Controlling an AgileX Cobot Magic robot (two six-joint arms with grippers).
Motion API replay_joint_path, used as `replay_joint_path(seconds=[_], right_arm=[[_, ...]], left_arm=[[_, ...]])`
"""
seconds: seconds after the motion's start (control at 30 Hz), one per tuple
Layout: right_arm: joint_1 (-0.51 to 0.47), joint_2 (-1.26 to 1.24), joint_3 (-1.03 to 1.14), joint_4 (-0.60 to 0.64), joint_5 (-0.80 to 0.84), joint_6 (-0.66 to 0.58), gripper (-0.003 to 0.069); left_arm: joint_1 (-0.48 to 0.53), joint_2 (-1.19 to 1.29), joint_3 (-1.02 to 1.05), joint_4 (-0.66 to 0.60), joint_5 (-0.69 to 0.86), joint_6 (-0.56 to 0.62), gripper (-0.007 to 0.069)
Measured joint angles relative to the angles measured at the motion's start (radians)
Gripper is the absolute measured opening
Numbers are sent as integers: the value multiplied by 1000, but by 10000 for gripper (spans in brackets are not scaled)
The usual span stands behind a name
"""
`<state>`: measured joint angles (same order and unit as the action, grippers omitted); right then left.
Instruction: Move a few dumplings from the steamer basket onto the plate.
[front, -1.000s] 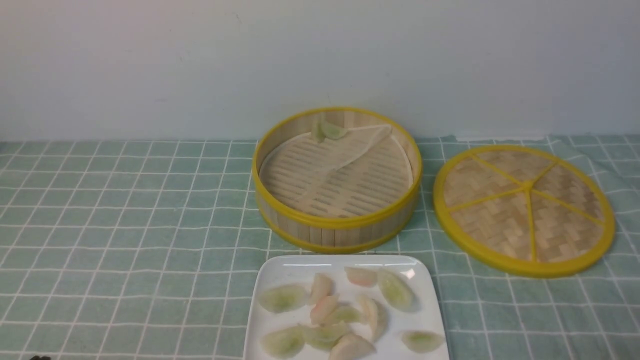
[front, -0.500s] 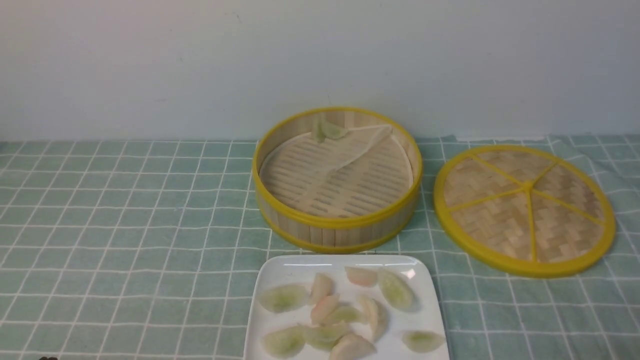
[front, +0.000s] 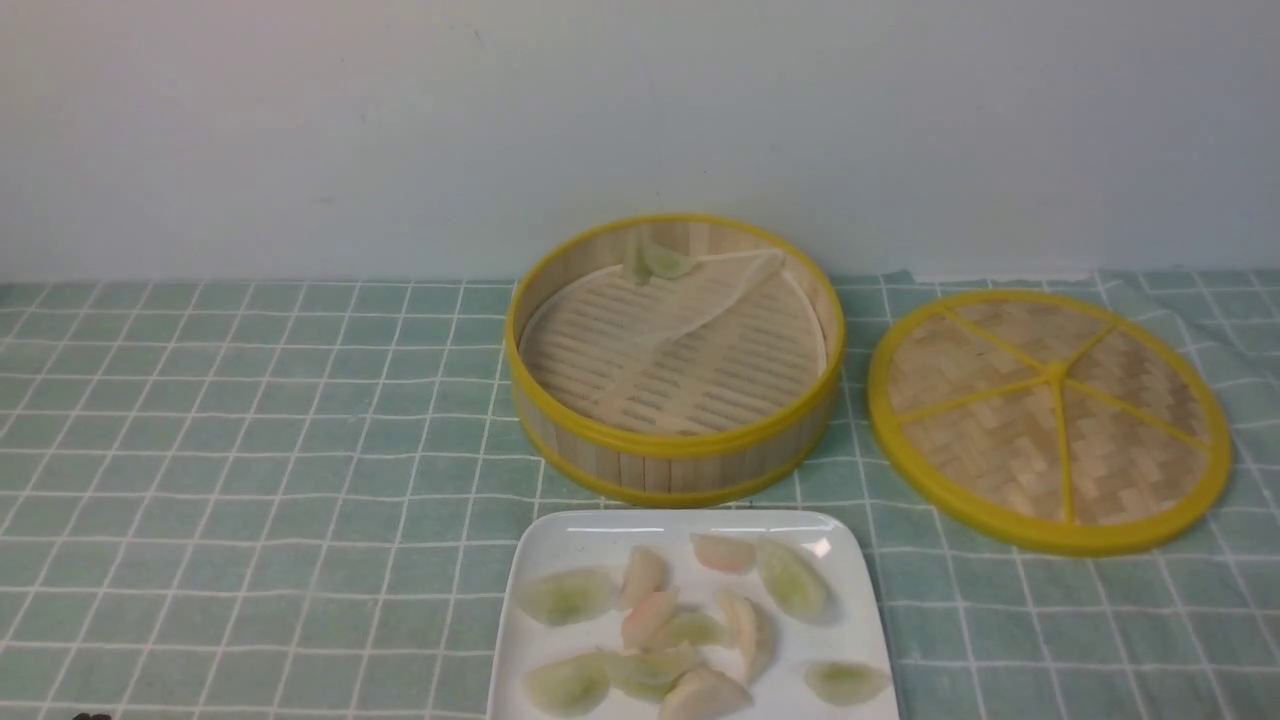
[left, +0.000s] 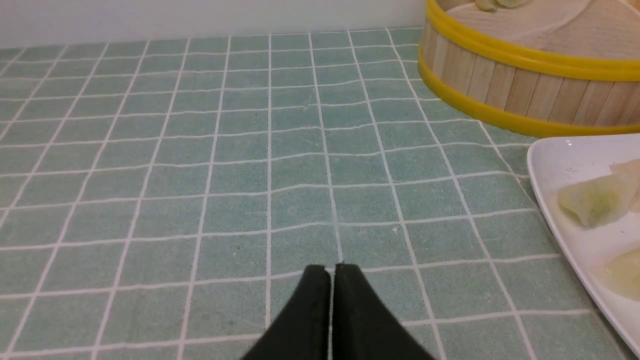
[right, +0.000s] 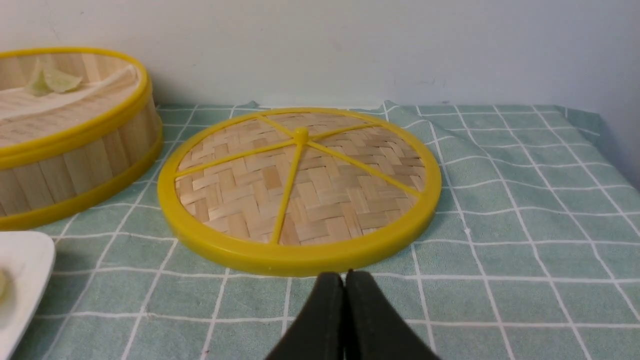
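The steamer basket (front: 675, 455) stands at the middle back; two pale green dumplings lean on its far wall, also in the right wrist view (right: 52, 80). The white plate (front: 560, 535) in front of it holds several green and pink dumplings (front: 690, 625). My left gripper (left: 330, 270) is shut and empty, low over the cloth left of the plate (left: 555, 160). My right gripper (right: 345, 276) is shut and empty, just in front of the woven lid. Neither gripper's fingers show in the front view, save a dark speck at the bottom left edge.
The flat woven lid with yellow spokes (front: 1050, 415) lies right of the basket, also in the right wrist view (right: 300, 185). A green checked cloth (front: 250, 450) covers the table. A pale wall stands close behind. The basket's liner (front: 700, 310) is folded over.
The small dark speck at the bottom left edge of the front view has shifted slightly. Nothing else has moved.
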<state>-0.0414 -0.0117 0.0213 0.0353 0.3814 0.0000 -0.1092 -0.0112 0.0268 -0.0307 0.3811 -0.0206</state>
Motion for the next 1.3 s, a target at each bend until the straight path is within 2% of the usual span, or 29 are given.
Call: replay_joint_path(seconds=[0.43,0.7,1.3], right_arm=[[0,0,0,0,0,0,-14],[0,0,0,0,0,0,-14],[0,0,0,0,0,0,-14]], left_arm=[[2,0,0,0,0,0,-6],[69,0,0,0,0,0,-6],[70,0,0,1,0,0,-6]])
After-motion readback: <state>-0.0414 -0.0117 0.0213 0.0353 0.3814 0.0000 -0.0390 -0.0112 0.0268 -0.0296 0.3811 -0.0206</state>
